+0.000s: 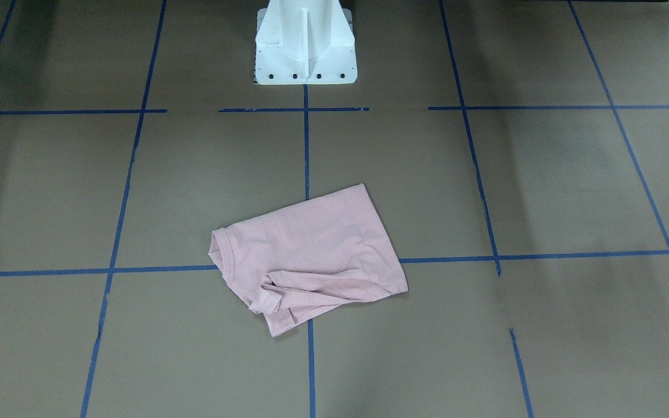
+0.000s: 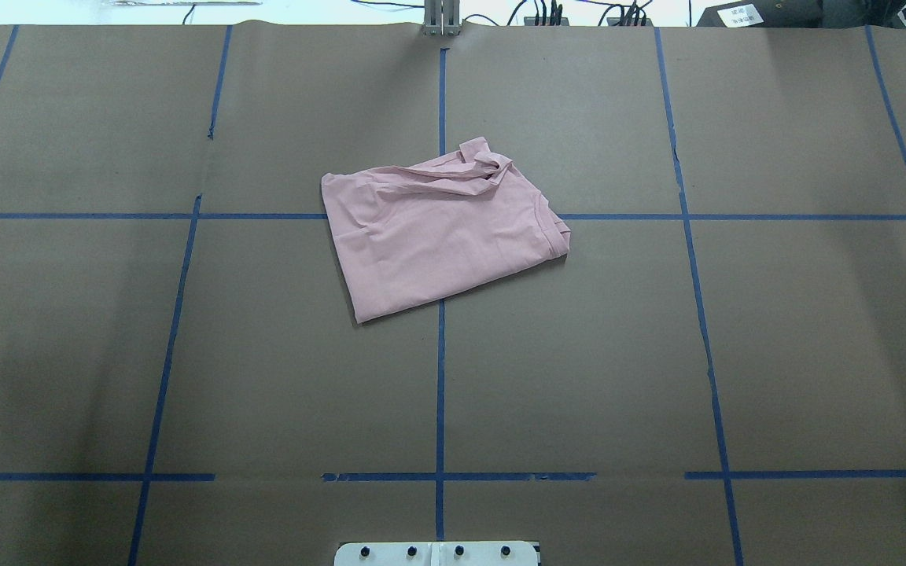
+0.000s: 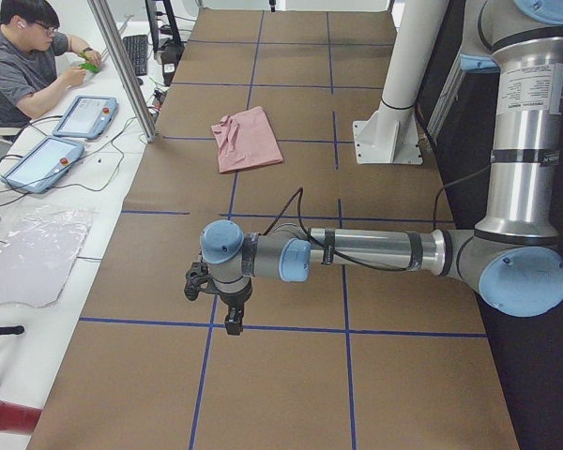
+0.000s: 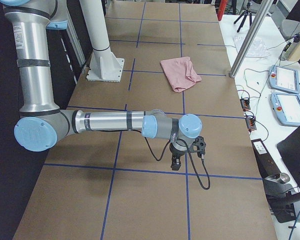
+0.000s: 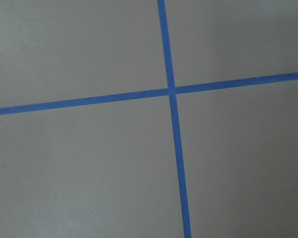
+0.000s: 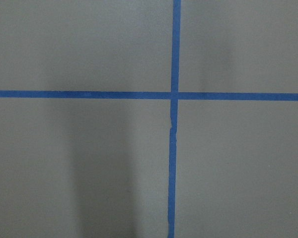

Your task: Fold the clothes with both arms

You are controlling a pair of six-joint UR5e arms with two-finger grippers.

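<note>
The pale pink T-shirt (image 1: 317, 244) lies just below the middle of the front-facing view, on the brown surface (image 1: 543, 191), over a crossing of blue tape lines (image 1: 306, 151). It looks light, soft and limp. It would likely sag and drape from any pinch, and its thin layers may slide apart. The straight hem corners at the garment's right side in that view seem the best places to take hold, one per arm. The shirt is doubled into a rough, skewed rectangle, with the ribbed collar at its left, a sleeve bunched along its lower edge, and no print showing. The left end effector (image 3: 233, 322) and right end effector (image 4: 176, 164) hang over bare surface, well apart from it. Whether their fingers are spread or pressed together cannot be told.
</note>
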